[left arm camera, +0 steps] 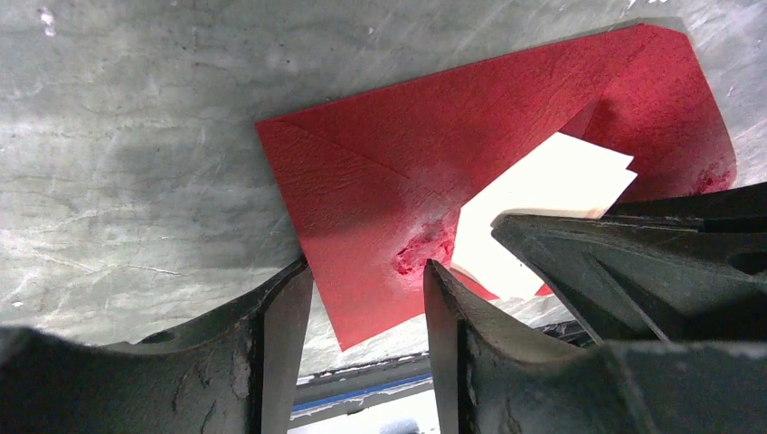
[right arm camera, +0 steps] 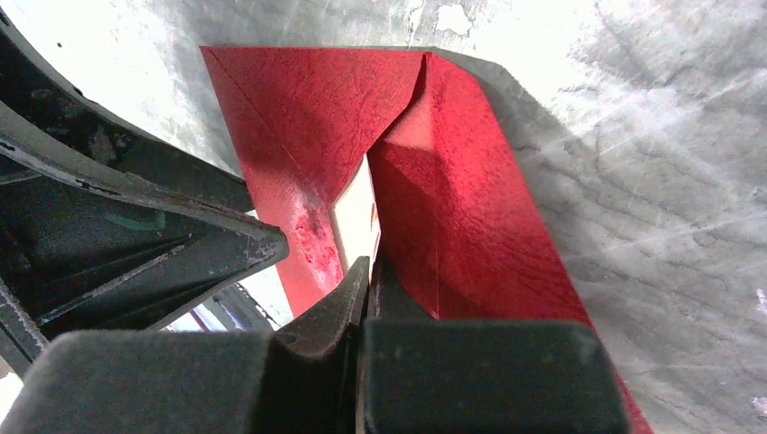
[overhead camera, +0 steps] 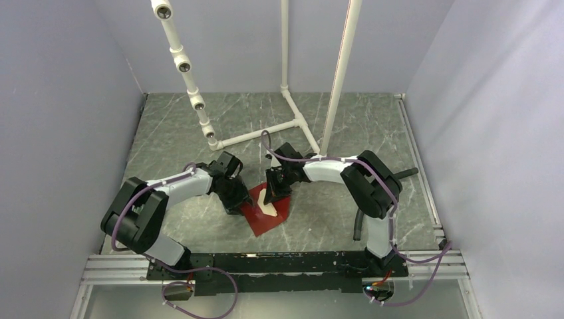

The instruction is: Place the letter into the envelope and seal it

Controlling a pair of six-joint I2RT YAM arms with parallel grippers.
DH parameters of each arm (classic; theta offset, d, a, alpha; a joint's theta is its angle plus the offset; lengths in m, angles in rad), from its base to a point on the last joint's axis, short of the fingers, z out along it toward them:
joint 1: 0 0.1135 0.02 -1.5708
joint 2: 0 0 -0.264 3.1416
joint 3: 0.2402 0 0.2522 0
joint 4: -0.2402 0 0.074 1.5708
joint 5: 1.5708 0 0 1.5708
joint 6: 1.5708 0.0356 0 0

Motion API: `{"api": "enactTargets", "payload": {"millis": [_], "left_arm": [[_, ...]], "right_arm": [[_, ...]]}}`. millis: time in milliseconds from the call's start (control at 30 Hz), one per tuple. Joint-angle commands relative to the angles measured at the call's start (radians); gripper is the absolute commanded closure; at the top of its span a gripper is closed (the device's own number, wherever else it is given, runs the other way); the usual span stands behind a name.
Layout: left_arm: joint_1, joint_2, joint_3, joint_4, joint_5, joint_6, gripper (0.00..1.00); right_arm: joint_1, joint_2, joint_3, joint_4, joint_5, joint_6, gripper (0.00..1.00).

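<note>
Top external | left fingers [left arm camera: 285, 334] spread at envelope [overhead camera: 263, 224] | right fingers [right arm camera: 326, 316] pinch letter [overhead camera: 269, 205] | white pipe frame [overhead camera: 292, 120] behind

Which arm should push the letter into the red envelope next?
The right. The right gripper is shut on the letter, which seems partly tucked into the envelope. The left gripper is open at the envelope's edge, off the letter.

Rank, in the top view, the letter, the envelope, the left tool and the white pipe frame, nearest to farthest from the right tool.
1. The letter, pinched in the right tool.
2. The envelope, flat beneath it.
3. The left tool, at the envelope's left edge.
4. The white pipe frame, farther back.
</note>
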Motion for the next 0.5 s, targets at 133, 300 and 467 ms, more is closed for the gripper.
{"api": "enactTargets", "payload": {"millis": [133,300,467], "left_arm": [[0.003,0.033,0.025,0.135,-0.029,0.051,0.47],[0.011,0.006,0.025,0.098,-0.093,0.059,0.47],[0.024,0.001,-0.007,0.113,-0.063,0.099,0.47]], "right_arm": [[0.016,0.043,0.055,-0.017,-0.005,-0.033,0.98],[0.015,-0.013,0.063,-0.057,0.085,-0.042,0.77],[0.014,-0.05,0.084,-0.138,0.154,-0.054,0.62]]}}
